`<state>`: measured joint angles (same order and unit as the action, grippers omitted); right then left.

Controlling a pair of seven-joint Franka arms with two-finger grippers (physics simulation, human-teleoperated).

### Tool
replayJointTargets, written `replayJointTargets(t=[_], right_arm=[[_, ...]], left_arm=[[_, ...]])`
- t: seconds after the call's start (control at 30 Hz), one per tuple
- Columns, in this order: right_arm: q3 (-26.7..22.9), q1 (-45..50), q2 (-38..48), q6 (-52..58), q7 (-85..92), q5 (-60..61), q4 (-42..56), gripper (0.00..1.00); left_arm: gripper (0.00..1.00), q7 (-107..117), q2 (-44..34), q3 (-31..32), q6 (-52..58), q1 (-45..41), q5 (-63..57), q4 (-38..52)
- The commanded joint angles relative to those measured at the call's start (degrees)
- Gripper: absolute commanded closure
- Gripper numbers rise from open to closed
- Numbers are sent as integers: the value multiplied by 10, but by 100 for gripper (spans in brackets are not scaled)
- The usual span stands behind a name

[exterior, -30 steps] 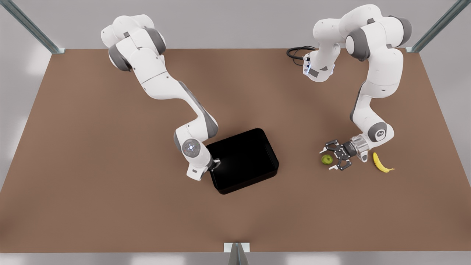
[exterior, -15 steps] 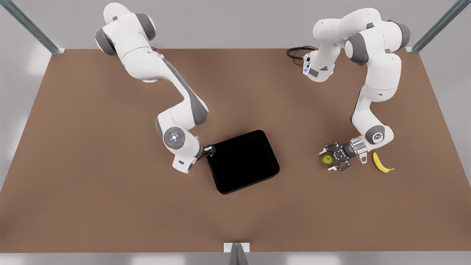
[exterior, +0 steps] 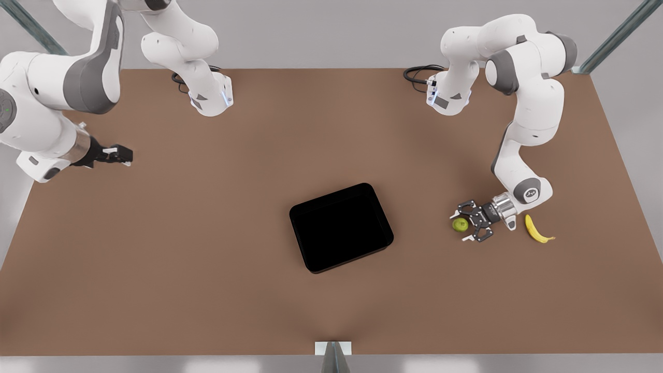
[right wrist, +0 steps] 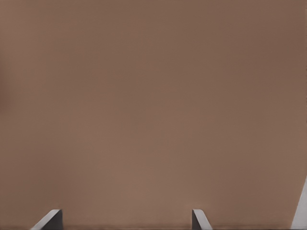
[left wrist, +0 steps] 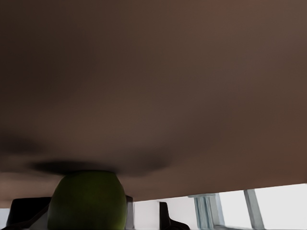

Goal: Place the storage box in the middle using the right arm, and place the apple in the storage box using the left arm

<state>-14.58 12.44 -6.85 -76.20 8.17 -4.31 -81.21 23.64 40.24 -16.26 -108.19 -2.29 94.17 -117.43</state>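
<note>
Right pincer (exterior: 126, 155) withdrawn from storage box (exterior: 341, 227); one apple (exterior: 460, 224), one banana (exterior: 536, 230).

You are looking down on a broad brown tabletop (exterior: 207, 248) with a plain matte surface, lit softly and evenly, with faint shadows. Behind its far edge you see a pale grey wall (exterior: 321, 31), and slanted grey metal frame posts (exterior: 616, 36) stand at the far corners, with another post (exterior: 333, 357) at the middle of the near edge. Pale bright patches lie on the light floor (exterior: 15, 171) beside the table.
</note>
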Motion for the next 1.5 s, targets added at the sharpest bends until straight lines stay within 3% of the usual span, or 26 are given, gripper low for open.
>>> replayJointTargets(t=[0.0,0.13,0.2,0.27,0.3,0.57,0.6,0.67,0.7,0.83,0.93,1.1,1.23,1.43,1.47], right_arm=[[0,3,0,0,0,0,0,0],[0,3,0,3,1,0,0,0],[0,3,0,3,1,0,0,0],[0,3,0,4,0,0,0,0],[0,3,0,4,0,0,0,0],[1,3,-4,5,0,0,0,0],[1,3,-4,5,1,0,0,0],[1,3,-4,5,1,0,0,0],[1,3,-4,5,1,0,0,0],[1,3,-4,5,1,0,0,0],[1,3,-7,4,1,0,2,0],[1,3,-7,5,2,0,1,0],[1,3,-8,4,1,0,1,0],[1,3,-8,4,0,0,0,0],[1,3,-9,4,0,0,0,0]], left_arm=[[0,0,1,0,0,0,17,0],[1,0,6,1,0,0,33,1],[7,2,6,1,1,0,35,1],[28,5,5,3,1,0,39,0],[30,4,5,4,1,0,39,0],[31,1,14,11,-7,1,46,-1],[36,3,13,11,-6,1,46,-1],[59,6,12,11,-5,1,46,-1],[62,10,12,11,-4,1,46,-1],[63,59,-11,10,2,1,43,1],[63,128,-73,7,-3,-3,-10,0],[63,251,-174,13,-114,-129,-67,-9],[62,403,-192,214,-366,-130,-105,14],[62,582,-154,401,-605,-130,-175,85],[62,583,-140,405,-628,-141,-175,95]])
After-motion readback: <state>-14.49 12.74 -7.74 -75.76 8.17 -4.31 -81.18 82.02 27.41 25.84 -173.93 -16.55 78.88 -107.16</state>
